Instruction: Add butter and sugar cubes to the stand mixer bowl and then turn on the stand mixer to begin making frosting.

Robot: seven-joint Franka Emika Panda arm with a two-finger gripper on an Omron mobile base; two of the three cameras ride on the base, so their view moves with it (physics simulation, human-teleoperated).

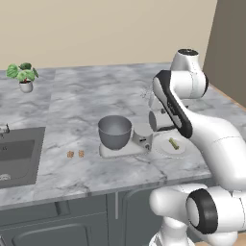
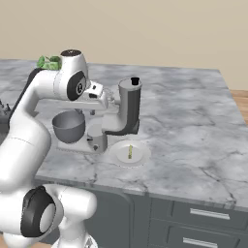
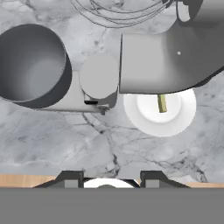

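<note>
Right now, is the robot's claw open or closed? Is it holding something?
Gripper: open, holding nothing, up above the counter near the plate.

This is a home kitchen, rendered rather than filmed. A grey-veined marble counter (image 1: 96,103) runs wide beneath a plain beige wall (image 1: 105,29), with dark grey cabinet doors and drawers (image 2: 203,218) below it, the drawers fitted with pale bar handles. At the far left a dark sink (image 1: 17,156) is sunk into the counter. A small potted plant (image 1: 22,76) stands near the wall. A grey stand mixer (image 2: 127,109) with its metal bowl (image 1: 115,131) and a white plate (image 2: 130,154) sit near the front edge.
</note>
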